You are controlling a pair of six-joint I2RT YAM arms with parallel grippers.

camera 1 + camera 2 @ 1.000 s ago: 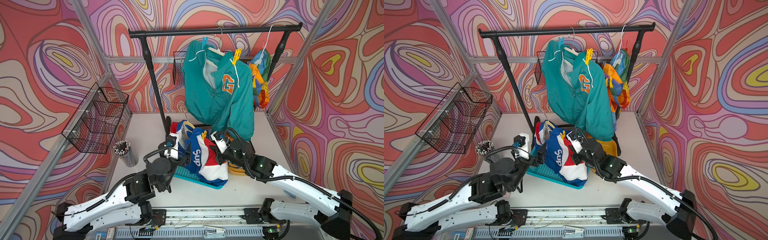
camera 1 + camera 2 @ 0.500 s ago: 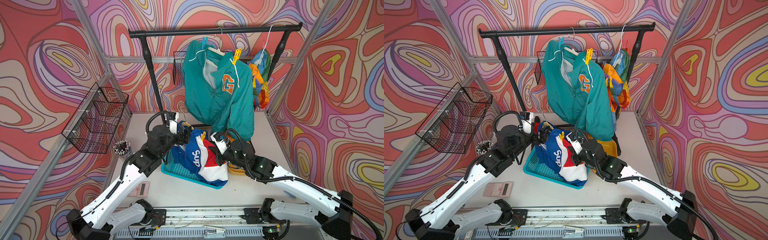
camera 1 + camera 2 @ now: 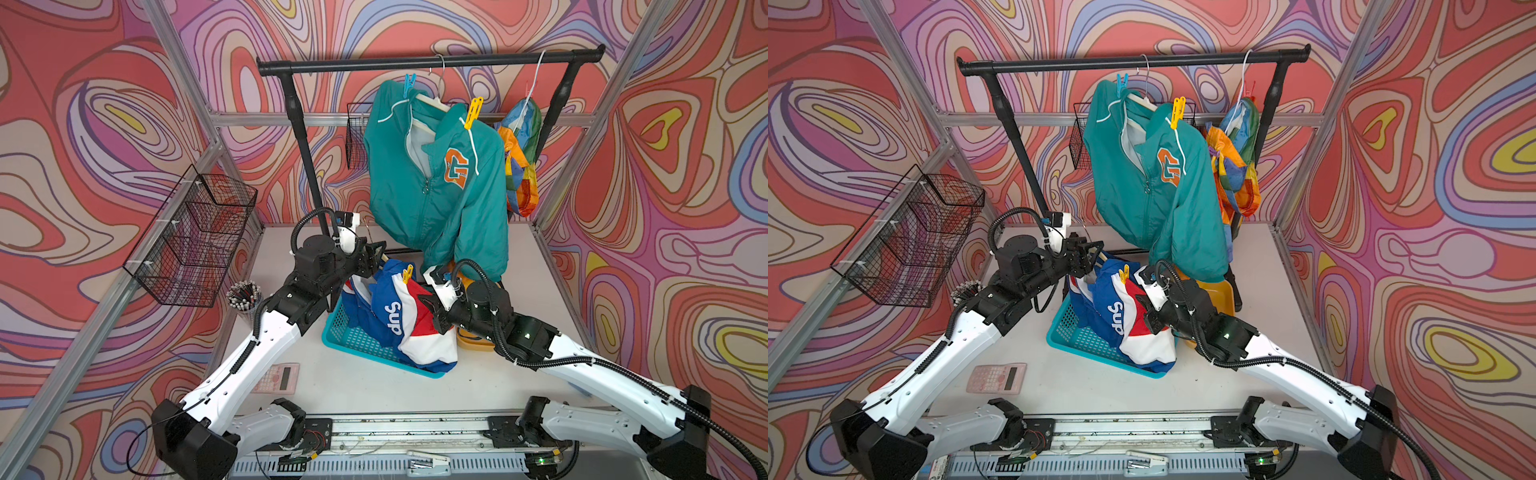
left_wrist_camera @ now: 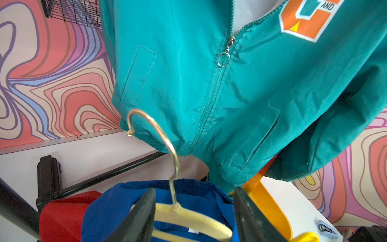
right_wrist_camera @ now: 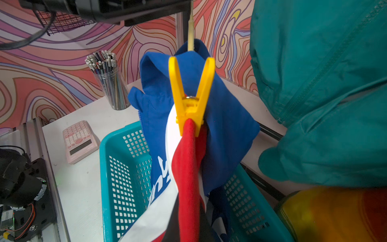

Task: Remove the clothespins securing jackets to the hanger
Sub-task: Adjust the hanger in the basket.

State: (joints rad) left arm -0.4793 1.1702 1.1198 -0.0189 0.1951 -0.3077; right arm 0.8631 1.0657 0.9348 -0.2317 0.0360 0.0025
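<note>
The blue, red and white jacket (image 3: 395,316) hangs on a yellow hanger (image 4: 188,218) with a gold hook (image 4: 173,150), over the teal basket (image 3: 353,336). A yellow clothespin (image 5: 191,94) (image 3: 407,273) pinches its shoulder. My left gripper (image 4: 193,189) (image 3: 380,255) is open, its jaws either side of the hanger's neck. My right gripper (image 3: 428,305) (image 5: 188,230) is shut on the jacket's red fabric below the pin. On the black rail (image 3: 415,62) hangs the teal jacket (image 3: 436,187), with a blue clothespin (image 3: 409,83) and a yellow clothespin (image 3: 473,110). Beside it hangs the rainbow jacket (image 3: 521,158).
A yellow bin (image 3: 469,340) stands behind my right wrist. A pink calculator (image 3: 278,378) and a pencil cup (image 3: 245,295) sit at the left. A black wire basket (image 3: 195,232) is fixed to the left frame, and a small wire basket (image 3: 355,137) to the back rail.
My left arm has moved back from beside the basket to the top of the hanger, and its jaws have narrowed around the neck. The right arm has held still.
</note>
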